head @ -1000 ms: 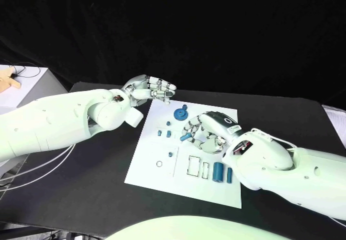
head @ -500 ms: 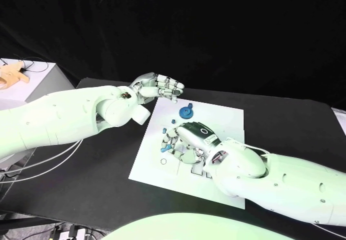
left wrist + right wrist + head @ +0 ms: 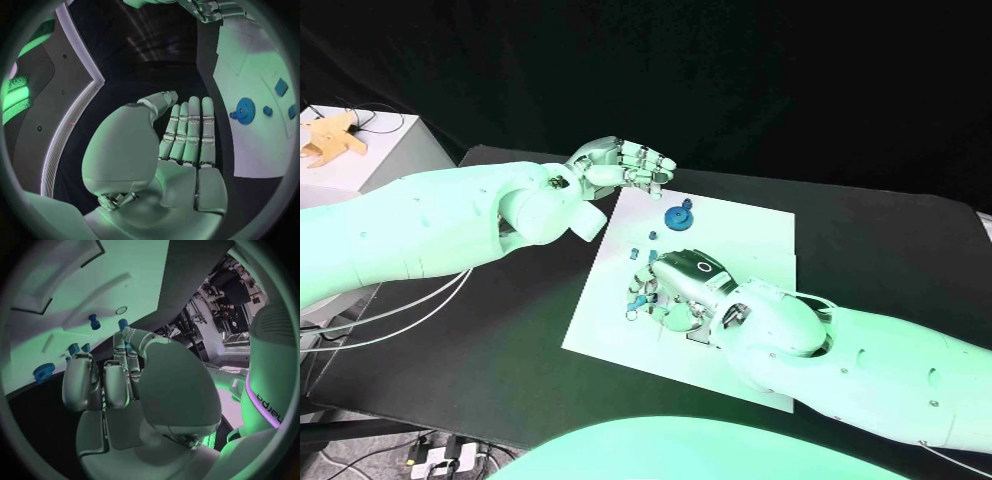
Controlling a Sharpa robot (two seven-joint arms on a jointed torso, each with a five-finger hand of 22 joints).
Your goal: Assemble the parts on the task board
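The white task board (image 3: 747, 235) lies in the middle of the black table. A blue gear (image 3: 679, 215) stands near its far end, also seen as the blue gear (image 3: 244, 110) and the blue gear (image 3: 44, 372). Small blue parts (image 3: 646, 238) stand below the gear, with two blue pegs (image 3: 94, 321) upright on the board. My right hand (image 3: 678, 290) hovers low over the board's left middle, fingers curled, pinching a small blue part (image 3: 636, 300) at its fingertips. My left hand (image 3: 625, 165) hangs above the board's far left corner, fingers curled in, holding nothing.
Rectangular cut-outs (image 3: 53, 275) lie in the board under my right hand. A white box (image 3: 365, 150) with a pale object on it stands at the table's far left. Cables (image 3: 387, 310) trail off the left edge. Bare black table (image 3: 877, 230) lies right of the board.
My right hand has slid from the board's middle to its left side, carrying the small blue part. The left hand has kept its place. The camera has shifted a little.
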